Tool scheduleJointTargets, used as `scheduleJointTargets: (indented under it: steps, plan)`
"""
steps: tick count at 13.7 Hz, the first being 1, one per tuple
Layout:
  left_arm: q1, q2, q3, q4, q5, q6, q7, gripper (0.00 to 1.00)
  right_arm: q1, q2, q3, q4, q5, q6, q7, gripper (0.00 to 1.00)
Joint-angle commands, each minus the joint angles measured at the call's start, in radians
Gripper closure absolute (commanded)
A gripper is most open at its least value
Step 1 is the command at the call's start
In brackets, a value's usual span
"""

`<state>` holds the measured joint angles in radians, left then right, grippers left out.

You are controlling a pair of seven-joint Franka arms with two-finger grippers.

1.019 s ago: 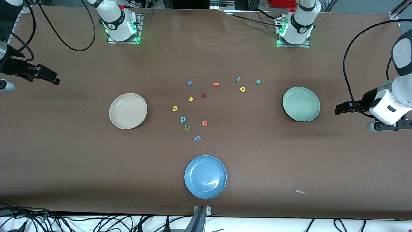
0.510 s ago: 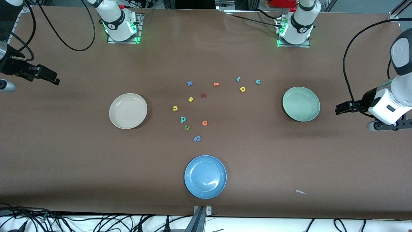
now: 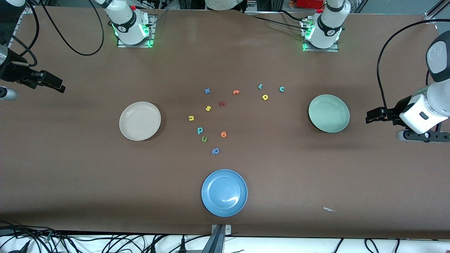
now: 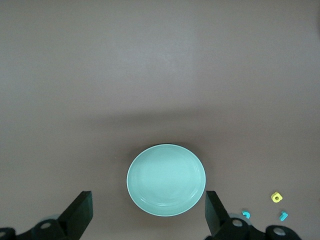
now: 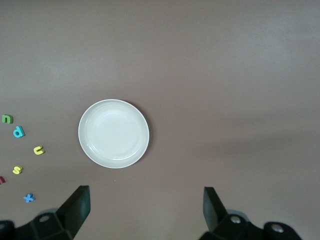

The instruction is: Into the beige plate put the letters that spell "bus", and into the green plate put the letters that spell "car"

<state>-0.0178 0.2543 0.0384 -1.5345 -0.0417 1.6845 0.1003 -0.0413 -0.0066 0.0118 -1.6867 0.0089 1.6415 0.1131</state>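
Note:
The beige plate (image 3: 140,121) (image 5: 113,133) and the green plate (image 3: 329,113) (image 4: 166,180) both hold nothing. Between them lie the teal b (image 3: 199,130) (image 5: 18,132), yellow u (image 3: 191,118) (image 5: 38,150) and yellow s (image 3: 208,108) (image 5: 17,170). Closer to the green plate are the teal c (image 3: 281,89) (image 4: 246,214), yellow a (image 3: 265,97) (image 4: 276,197) and teal r (image 3: 260,86) (image 4: 283,216). My left gripper (image 3: 372,116) (image 4: 148,202) hangs open over bare table at the left arm's end. My right gripper (image 3: 52,84) (image 5: 145,202) waits open at the right arm's end.
A blue plate (image 3: 224,192) sits nearer the front camera. Mixed among the letters are a blue x (image 3: 207,91), an orange t (image 3: 236,92), a dark red letter (image 3: 222,103), an orange letter (image 3: 223,134), a green u (image 3: 204,139) and a blue bowl-and-stem letter (image 3: 215,151).
The left arm has shifted slightly, its gripper edging toward the green plate. The right arm and all letters have stayed put.

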Motion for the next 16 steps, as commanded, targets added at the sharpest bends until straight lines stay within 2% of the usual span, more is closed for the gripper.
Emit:
scheduleJointTargets:
  steps: [1, 11, 16]
  plan:
    - [-0.016, -0.006, 0.012, -0.003, -0.018, -0.028, 0.058, 0.01, 0.008, -0.01, -0.009, -0.01, 0.0, -0.002, -0.006, 0.0]
    - [-0.03, 0.002, 0.011, -0.003, -0.015, -0.058, 0.03, 0.01, 0.009, -0.012, -0.006, -0.01, 0.0, -0.003, -0.004, 0.0]
    - [-0.05, 0.011, 0.011, 0.008, -0.012, -0.094, -0.126, 0.0, 0.009, -0.013, -0.006, -0.01, 0.0, -0.005, 0.005, 0.0]
